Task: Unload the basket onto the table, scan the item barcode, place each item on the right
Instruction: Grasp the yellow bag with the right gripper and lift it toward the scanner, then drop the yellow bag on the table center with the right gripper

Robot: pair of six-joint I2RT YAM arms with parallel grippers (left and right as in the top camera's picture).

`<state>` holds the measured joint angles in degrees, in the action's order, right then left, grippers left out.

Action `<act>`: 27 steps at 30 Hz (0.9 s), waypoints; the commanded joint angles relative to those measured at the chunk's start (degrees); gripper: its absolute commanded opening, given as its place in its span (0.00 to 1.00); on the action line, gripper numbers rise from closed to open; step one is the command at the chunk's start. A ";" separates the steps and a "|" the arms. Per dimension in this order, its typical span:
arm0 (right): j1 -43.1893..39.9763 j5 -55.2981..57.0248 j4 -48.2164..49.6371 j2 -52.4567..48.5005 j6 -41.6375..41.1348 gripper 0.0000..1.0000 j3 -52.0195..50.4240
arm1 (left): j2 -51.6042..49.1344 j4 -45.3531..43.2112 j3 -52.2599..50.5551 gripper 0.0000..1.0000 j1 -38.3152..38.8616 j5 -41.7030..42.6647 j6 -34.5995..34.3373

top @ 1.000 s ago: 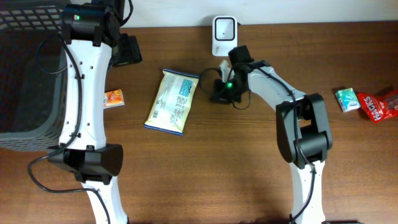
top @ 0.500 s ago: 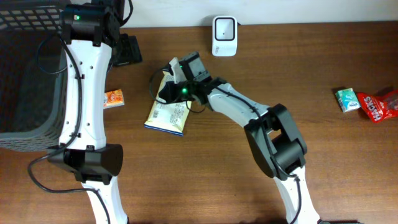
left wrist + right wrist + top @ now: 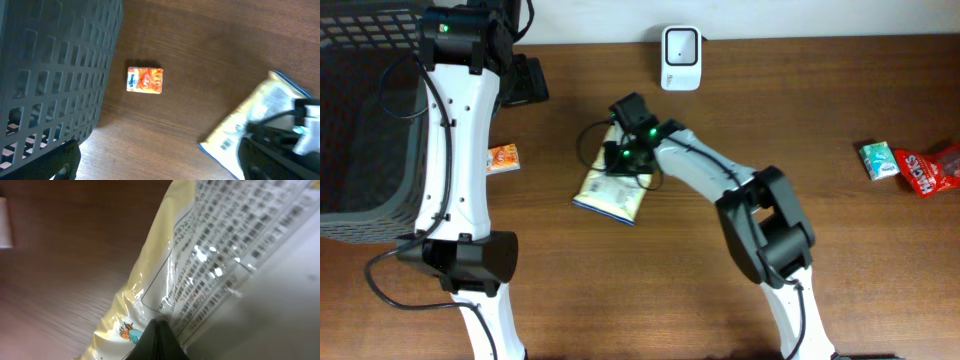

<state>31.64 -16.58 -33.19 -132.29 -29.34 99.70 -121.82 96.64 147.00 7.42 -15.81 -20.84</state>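
At upper left, the left gripper (image 3: 526, 82) hung wide open, well apart from the snack packet (image 3: 608, 192) at centre frame. The right gripper (image 3: 625, 152), nearer, touched the packet's upper end with its fingers closed and empty. The packet's long axis ran steeply toward the lower left, and the scanner (image 3: 680, 45) lay to the upper right.

The brown wooden counter (image 3: 880, 280) carries a white scanner (image 3: 680, 45) at its far edge. A pale yellow packet (image 3: 610, 185) lies just left of the scanner and nearer the front. A small orange pack (image 3: 502, 158) and a dark basket (image 3: 360, 120) sit farther left, and a green pack (image 3: 878, 160) and a red pack (image 3: 930, 170) lie well right.
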 commanded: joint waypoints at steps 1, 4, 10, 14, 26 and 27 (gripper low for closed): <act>-5.77 6.69 -6.80 -2.40 3.72 0.04 -1.60 | 0.02 0.09 0.09 0.99 -0.09 0.20 -0.57; -7.63 5.18 -12.46 -2.29 8.13 0.04 0.66 | 0.02 0.09 0.09 0.99 -0.09 0.20 -0.57; -8.52 5.22 -30.03 -1.07 14.78 0.04 12.17 | 0.02 -0.07 0.09 0.99 -0.09 0.20 -0.57; -9.18 6.34 -39.21 -0.44 15.65 0.04 19.12 | 0.02 0.02 0.09 0.99 -0.09 0.17 -0.57; -19.39 -11.85 -32.06 -2.14 25.94 0.04 10.14 | 0.02 0.09 0.09 0.99 -0.09 0.20 -0.57; -20.15 -14.47 -30.62 -2.19 26.58 0.04 9.31 | 0.02 0.07 0.09 0.99 -0.09 0.20 -0.57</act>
<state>14.02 -16.05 -66.94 -133.47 -9.58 111.96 -121.82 96.64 147.00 7.42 -15.81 -20.84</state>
